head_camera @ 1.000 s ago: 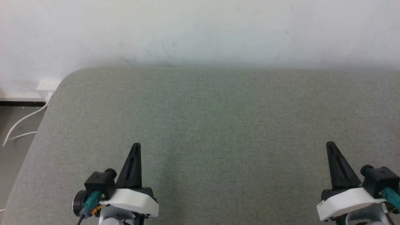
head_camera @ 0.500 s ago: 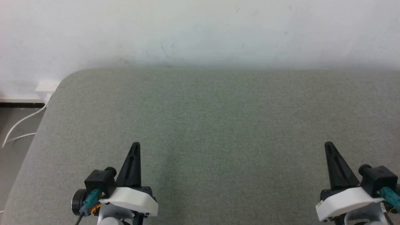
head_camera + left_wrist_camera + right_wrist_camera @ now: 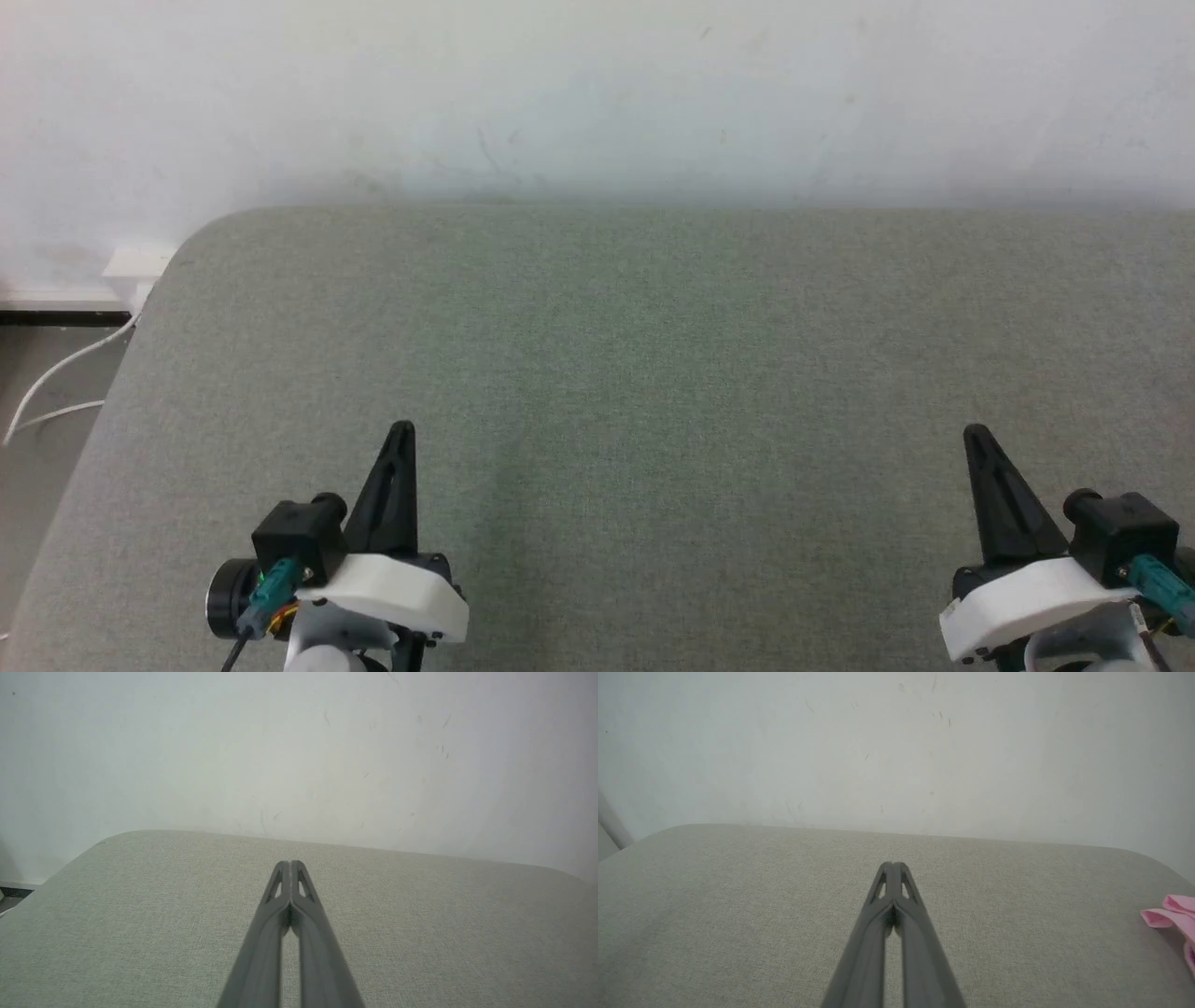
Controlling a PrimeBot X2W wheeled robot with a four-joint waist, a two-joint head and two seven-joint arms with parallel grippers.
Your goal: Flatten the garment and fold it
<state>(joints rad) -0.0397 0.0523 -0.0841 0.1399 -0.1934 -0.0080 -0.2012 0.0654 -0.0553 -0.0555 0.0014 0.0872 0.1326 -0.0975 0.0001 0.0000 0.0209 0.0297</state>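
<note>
**Pointing at the wall [image 3: 597, 93]: two closed grippers, pink garment [image 3: 1169, 915] at the edge**

The left gripper [image 3: 401, 437] sits at the lower left of the head view. Its two dark fingers are pressed into a single point that aims up the picture toward the white, scuffed wall. In the left wrist view the same gripper [image 3: 290, 865] has its jaws together, tip against tip, with only a thin slit between the fingers lower down.

The right gripper [image 3: 976, 439] sits at the lower right of the head view, well apart from the left one and pointing the same way. Seen from the right wrist [image 3: 893, 867], its jaws are also together, the tips touching.

Both grippers lie over a table [image 3: 653, 355] covered in grey woven fabric, with a rounded far left corner. The fingers do not touch the fabric.

The garment appears at the right edge of the right wrist view. It lies on the table near the rounded corner on that side, well apart from the right gripper. A crumpled pink band is visible, and the picture's border cuts off the rest.

Left of the table in the head view, a white cable [image 3: 70, 355] trails across the floor. It runs from a small white box [image 3: 131, 261] at the foot of the wall.
</note>
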